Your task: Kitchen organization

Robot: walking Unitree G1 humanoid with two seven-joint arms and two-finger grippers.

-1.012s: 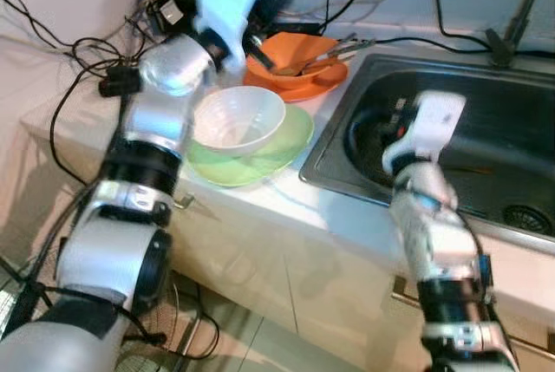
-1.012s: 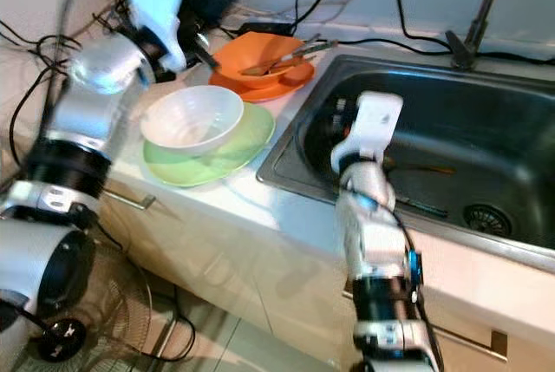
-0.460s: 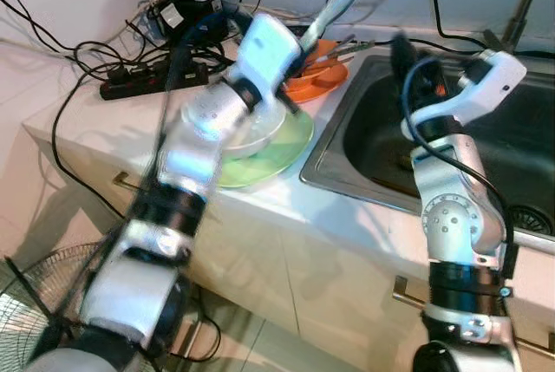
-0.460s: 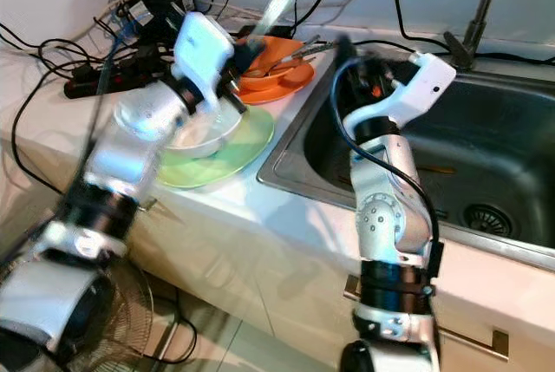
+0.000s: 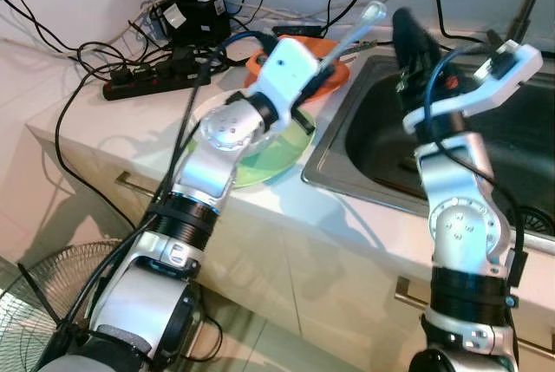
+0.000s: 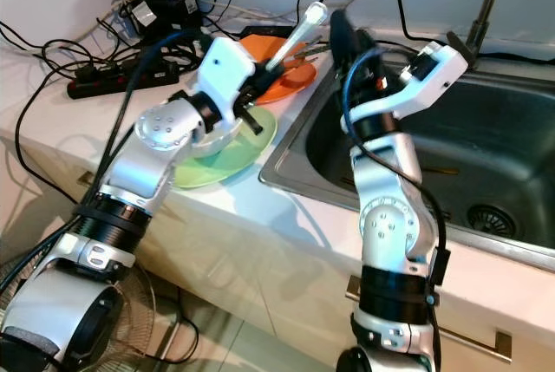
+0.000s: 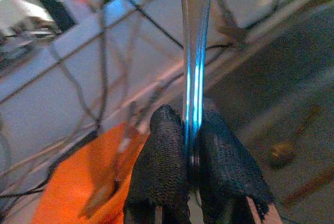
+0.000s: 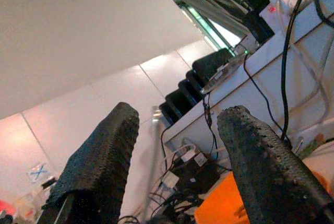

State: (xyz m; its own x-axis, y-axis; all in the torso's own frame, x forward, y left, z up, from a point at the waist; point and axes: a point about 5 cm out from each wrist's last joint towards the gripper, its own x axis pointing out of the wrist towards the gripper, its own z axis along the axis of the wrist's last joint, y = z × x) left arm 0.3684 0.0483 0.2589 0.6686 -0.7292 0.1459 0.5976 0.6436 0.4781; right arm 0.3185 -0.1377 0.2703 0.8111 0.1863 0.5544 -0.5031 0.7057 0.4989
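1. Pinching a metal spoon (image 5: 354,29) by its handle, the left gripper (image 7: 192,153) holds it raised above the orange bowl (image 5: 323,77) and white bowl (image 6: 211,135), its fingers pressed tight on the metal.
2. Carrying the spoon off seems the step in hand; next it likely needs a swing toward the sink (image 5: 503,151).
3. Spread wide, the right gripper (image 8: 175,153) stands raised over the sink edge, close to the spoon's path.
4. Cables and a power strip (image 5: 143,86) crowd the bench (image 5: 95,125) behind a green plate (image 5: 277,153).
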